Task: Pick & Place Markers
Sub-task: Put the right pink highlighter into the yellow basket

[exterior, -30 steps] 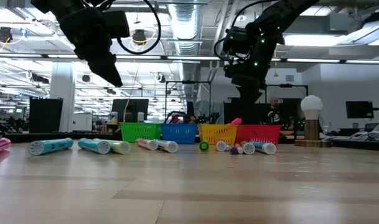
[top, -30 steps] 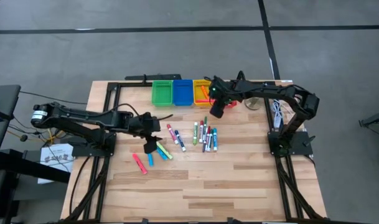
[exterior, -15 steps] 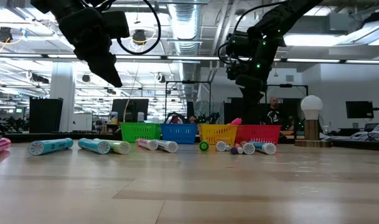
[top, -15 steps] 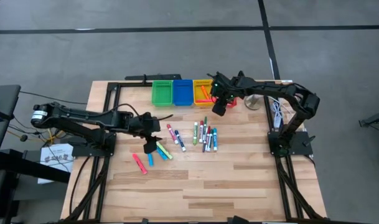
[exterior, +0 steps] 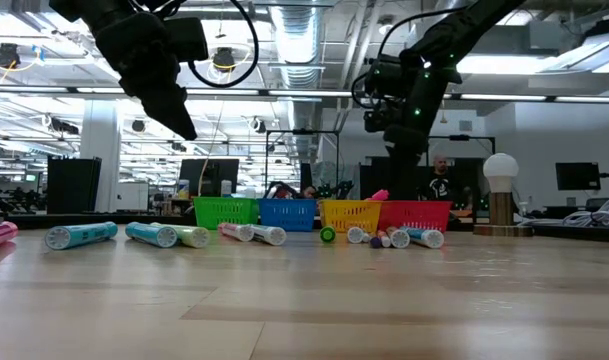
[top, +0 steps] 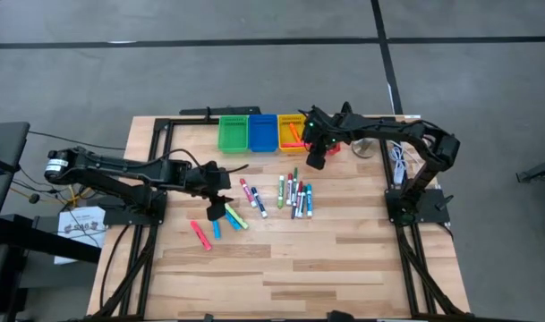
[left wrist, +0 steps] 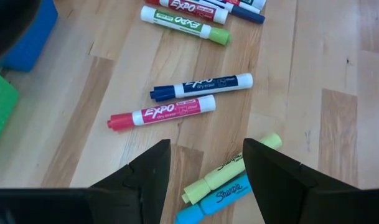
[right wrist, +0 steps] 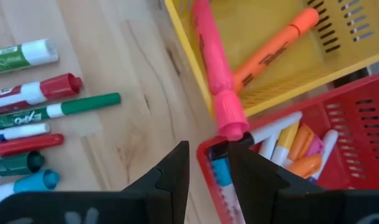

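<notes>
Right gripper (right wrist: 205, 163) fingers apart over slotted plastic yellow bin (right wrist: 264, 93) and red bin (right wrist: 338, 118), pink marker (right wrist: 215, 74) on yellow rim; left gripper (left wrist: 205, 171) agape above wood table (left wrist: 326, 124).

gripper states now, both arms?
Left gripper: open, empty, above the highlighters on the table.
Right gripper: open, holding nothing, at the red bin's corner beside the pink marker.

- Reading "EXPO" on red marker (left wrist: 162, 113), blue marker (left wrist: 201, 86), green marker (left wrist: 185, 22).
- Showing "Sharpie" on yellow highlighter (left wrist: 230, 168) & cyan one (left wrist: 211, 200).
- Reading "EXPO" on marker w/ red cap (right wrist: 27, 116), right wrist view.
</notes>
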Robot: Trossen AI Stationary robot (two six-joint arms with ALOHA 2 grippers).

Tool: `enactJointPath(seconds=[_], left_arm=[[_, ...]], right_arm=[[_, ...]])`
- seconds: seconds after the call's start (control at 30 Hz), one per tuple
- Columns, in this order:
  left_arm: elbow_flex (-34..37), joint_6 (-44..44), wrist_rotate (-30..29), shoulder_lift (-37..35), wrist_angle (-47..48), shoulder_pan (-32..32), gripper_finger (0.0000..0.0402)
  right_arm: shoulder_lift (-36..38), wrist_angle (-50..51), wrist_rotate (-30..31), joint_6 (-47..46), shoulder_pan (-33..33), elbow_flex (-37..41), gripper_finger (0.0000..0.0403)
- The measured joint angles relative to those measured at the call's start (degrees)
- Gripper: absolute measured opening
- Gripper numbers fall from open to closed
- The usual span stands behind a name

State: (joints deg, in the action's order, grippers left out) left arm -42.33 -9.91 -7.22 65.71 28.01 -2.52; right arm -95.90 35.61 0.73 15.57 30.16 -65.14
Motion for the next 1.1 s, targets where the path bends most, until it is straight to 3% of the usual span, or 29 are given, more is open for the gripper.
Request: enactJointPath(seconds=[0.23,0.47,0.53,0.73,1.1], left_arm=[[0.00,0.00,-0.21,0.00,0.00,0.00,0.0200],[0.00,-0.02,-0.21,-0.02,0.00,0.00,0.0200],[0.00,-0.02,-0.21,-0.02,0.01,0.00,0.0200],[0.00,0.00,-0.20,-0.02,0.02,0.34,0.0200],[0.00,0.17,-0.25,-0.02,0.01,1.88,0.0200]], right_arm=[[0.00,-2.39,2.04,6.34,0.75,0.00,0.0102],[0.00,-8.50,11.84,7.02,1.09,-0.02,0.0102],[0.01,-5.83,9.78,6.48,1.07,-0.02,0.0102],[0.00,3.79,-4.74,7.73,1.00,0.00,0.0102],[0.00,-3.29,-4.77,10.12,2.77,0.00,0.0102]])
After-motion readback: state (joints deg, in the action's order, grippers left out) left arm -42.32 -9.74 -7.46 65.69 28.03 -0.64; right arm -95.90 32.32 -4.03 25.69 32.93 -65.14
